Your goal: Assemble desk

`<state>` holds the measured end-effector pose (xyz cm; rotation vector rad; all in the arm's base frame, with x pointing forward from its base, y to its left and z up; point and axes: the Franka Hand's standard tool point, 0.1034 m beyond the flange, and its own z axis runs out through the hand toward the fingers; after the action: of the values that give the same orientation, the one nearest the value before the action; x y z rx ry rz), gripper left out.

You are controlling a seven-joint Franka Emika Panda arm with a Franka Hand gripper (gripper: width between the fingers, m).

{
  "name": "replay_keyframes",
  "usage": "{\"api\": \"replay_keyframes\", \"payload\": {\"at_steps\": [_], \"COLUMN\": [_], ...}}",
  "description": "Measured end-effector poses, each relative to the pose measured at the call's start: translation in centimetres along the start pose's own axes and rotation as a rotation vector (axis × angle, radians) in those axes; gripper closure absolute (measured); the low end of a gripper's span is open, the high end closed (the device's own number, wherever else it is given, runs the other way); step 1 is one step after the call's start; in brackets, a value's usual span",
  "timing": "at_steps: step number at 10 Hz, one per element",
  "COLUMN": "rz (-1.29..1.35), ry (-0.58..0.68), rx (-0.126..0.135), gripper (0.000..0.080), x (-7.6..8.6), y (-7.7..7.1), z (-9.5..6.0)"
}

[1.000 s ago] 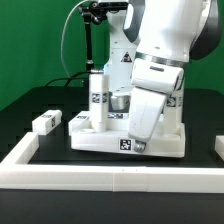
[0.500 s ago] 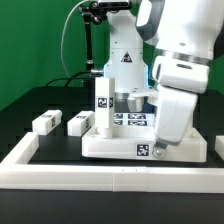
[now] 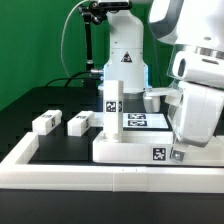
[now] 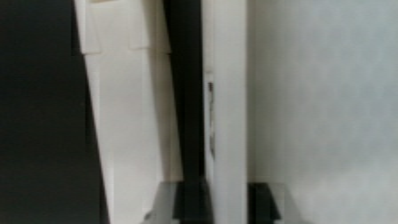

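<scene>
The desk's white tabletop (image 3: 135,150) lies flat on the black table, a square tag on its front face. One white leg (image 3: 112,110) stands upright at the tabletop's end toward the exterior view's left. My gripper (image 3: 178,150) is shut on the tabletop's front wall, just right of the tag in the exterior view. In the wrist view that thin white wall (image 4: 222,100) runs between my dark fingertips (image 4: 178,205), with my gripper (image 4: 221,205) closed on it. Two loose legs (image 3: 45,122) (image 3: 78,122) lie on the black surface toward the exterior view's left.
A long white rim (image 3: 110,178) frames the black table along the front. The marker board (image 3: 140,121) lies flat behind the tabletop. The robot's white base (image 3: 125,55) and a black stand (image 3: 90,50) rise at the back.
My gripper has moved toward the exterior view's right, dragging the tabletop and its upright leg along. The two loose legs have stayed put.
</scene>
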<state>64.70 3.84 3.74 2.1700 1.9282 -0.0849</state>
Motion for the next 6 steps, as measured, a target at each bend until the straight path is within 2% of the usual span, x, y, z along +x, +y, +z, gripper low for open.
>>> {"api": "replay_keyframes", "payload": {"at_steps": [2, 3, 4, 5, 6], "rz": [0.037, 0.046, 0.062, 0.066, 0.071], "ry": [0.004, 0.0, 0.001, 0.002, 0.003], "rx": [-0.003, 0.006, 0.004, 0.004, 0.001], "gripper": [0.0739, 0.0677, 0.0677, 0.0494, 0.0494], "x": [0.7, 0.9, 1.1, 1.1, 0.8], "y": [0.6, 0.7, 0.9, 1.0, 1.1], "z": [-0.3, -0.5, -0.7, -1.1, -1.5]}}
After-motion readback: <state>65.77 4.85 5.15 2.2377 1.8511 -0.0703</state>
